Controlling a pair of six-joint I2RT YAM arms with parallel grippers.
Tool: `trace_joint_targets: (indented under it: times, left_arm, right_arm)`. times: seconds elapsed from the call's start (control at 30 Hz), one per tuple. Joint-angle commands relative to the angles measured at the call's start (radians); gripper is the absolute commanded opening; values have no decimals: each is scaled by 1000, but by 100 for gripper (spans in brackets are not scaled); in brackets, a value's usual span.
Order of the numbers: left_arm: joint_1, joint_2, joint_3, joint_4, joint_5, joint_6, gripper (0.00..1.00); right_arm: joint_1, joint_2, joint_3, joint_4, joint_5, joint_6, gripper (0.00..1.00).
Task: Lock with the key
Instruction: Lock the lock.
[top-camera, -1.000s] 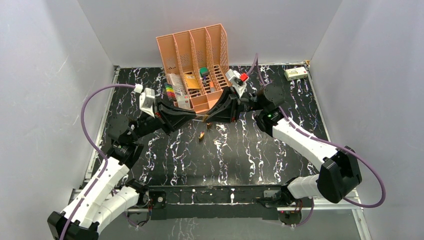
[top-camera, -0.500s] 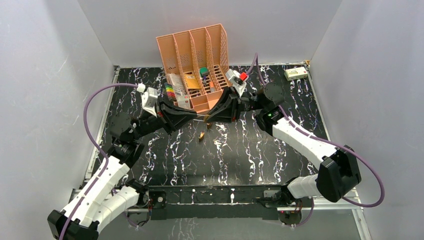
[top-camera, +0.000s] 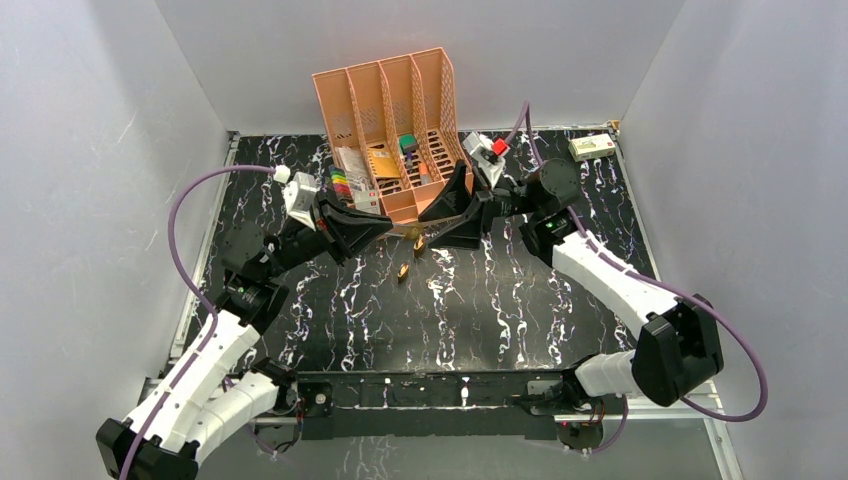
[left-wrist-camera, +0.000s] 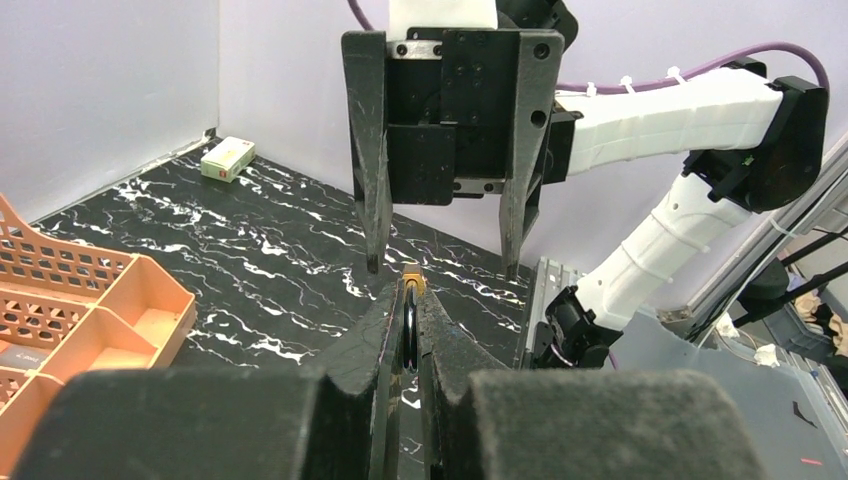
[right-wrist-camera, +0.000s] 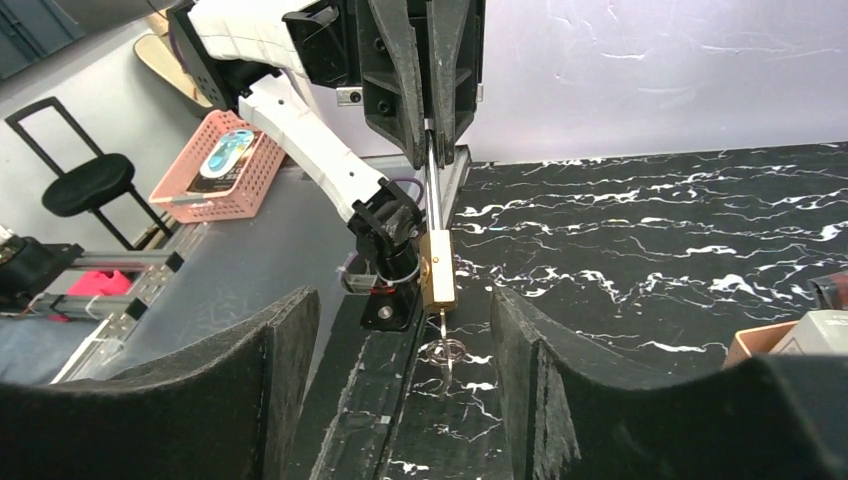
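Note:
My left gripper (top-camera: 388, 229) is shut on the wire shackle of a small brass padlock (top-camera: 413, 236) and holds it above the table. In the left wrist view the brass body (left-wrist-camera: 413, 284) pokes out past my shut fingertips. In the right wrist view the padlock (right-wrist-camera: 438, 268) hangs from the left gripper (right-wrist-camera: 430, 140). The thin key (right-wrist-camera: 441, 322) sticks out of its near end, with a wire ring (right-wrist-camera: 447, 352) dangling from it. My right gripper (top-camera: 431, 228) is open; its fingers (right-wrist-camera: 520, 340) stand either side of the key without touching it.
Two more small brass padlocks (top-camera: 403, 272) (top-camera: 418, 251) lie on the black marbled table below the held one. An orange file organizer (top-camera: 390, 110) with stationery stands just behind the grippers. A small white-green box (top-camera: 591, 147) sits at the back right.
My right gripper has opened and drawn back a little, letting go of the key, which stays in the padlock. My left gripper still holds the padlock in about the same place.

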Motion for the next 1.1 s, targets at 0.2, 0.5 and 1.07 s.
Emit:
trace_joint_targets:
  times: [0.2, 0.5, 1.07]
  left_arm:
    - [3, -4, 40, 5, -23, 32, 0]
    - [3, 0, 68, -37, -31, 60, 0]
    - [3, 21, 56, -2, -33, 42, 0]
  right_arm:
    - [-54, -93, -42, 39, 54, -7, 77]
    - [-66, -107, -103, 68, 70, -7, 78]
    - [-49, -98, -112, -31, 127, -86, 66]
